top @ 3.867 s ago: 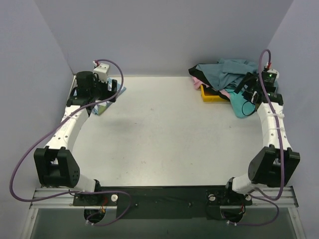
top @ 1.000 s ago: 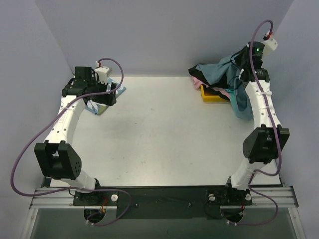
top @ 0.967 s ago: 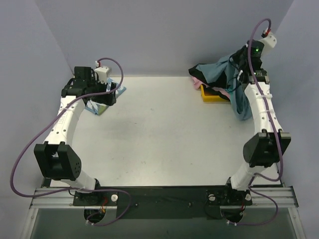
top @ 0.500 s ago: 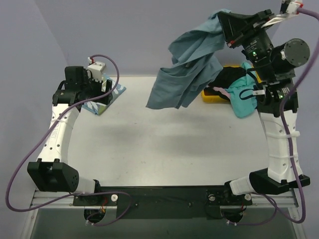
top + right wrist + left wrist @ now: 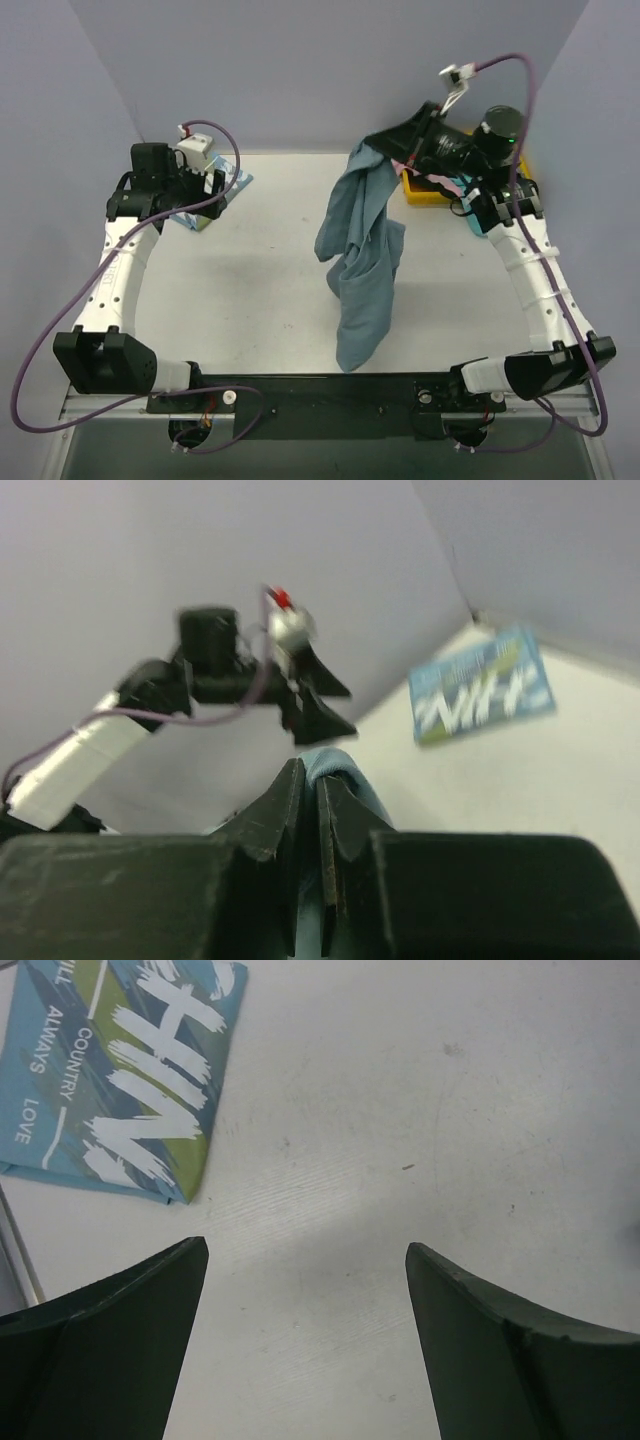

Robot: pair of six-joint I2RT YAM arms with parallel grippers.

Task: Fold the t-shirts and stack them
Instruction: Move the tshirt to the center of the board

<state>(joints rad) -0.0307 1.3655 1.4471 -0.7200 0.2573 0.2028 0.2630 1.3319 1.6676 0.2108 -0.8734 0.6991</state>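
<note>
Over the table (image 5: 240,300), the teal shirt (image 5: 360,260) hangs crumpled from the right gripper (image 5: 392,152), its fingers (image 5: 268,820) clamped on the top edge. Beyond the left gripper (image 5: 305,1250), spread and holding nothing, the folded blue shirt (image 5: 120,1070) lies flat, reading "ALWAYS", "COUNTRY", "LOVE".

Robotics lab test cell, a white table (image 5: 270,300) that stood boxed in by plain lilac walls (image 5: 300,70), left arm (image 5: 112,270) and right arm (image 5: 540,280) were bolted to an aluminium rail (image 5: 100,405) at its near edge, purple cables (image 5: 38,345) hung in loose loops.
</note>
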